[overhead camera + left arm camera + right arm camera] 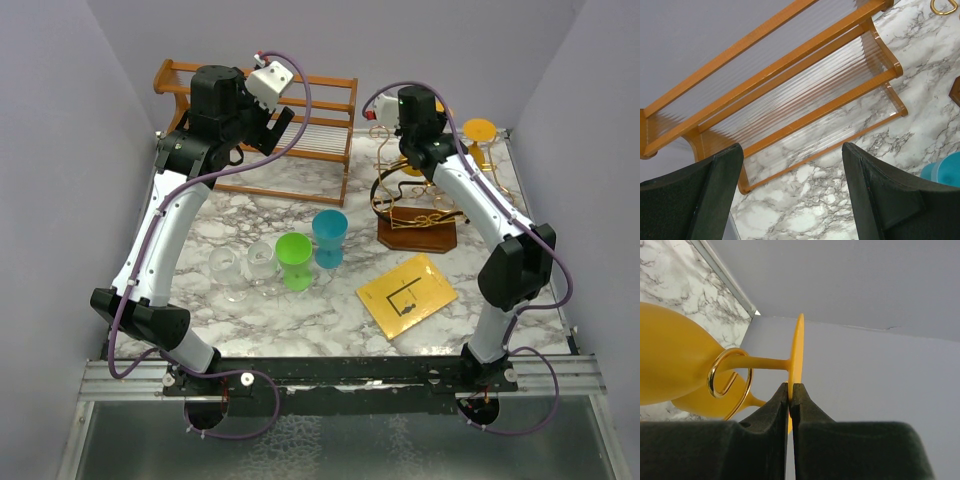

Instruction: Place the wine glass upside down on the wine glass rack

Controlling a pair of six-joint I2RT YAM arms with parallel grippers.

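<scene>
Right pincer (790,390), mine: pinching the yellow wine glass (670,360) by its foot.
Stem threaded in a curl of the wine glass rack (420,232); hanging nearly done. Next: release, back out gently. Left pincer (790,165) wide, unladen.

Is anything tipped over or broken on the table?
Nothing looks spilled or broken. The only funny-looking thing is the yellow wine glass. Its stem sits in a gold hook of the wine glass rack, and the right gripper pinches its foot. That looks like it's on purpose, not an accident.
</scene>
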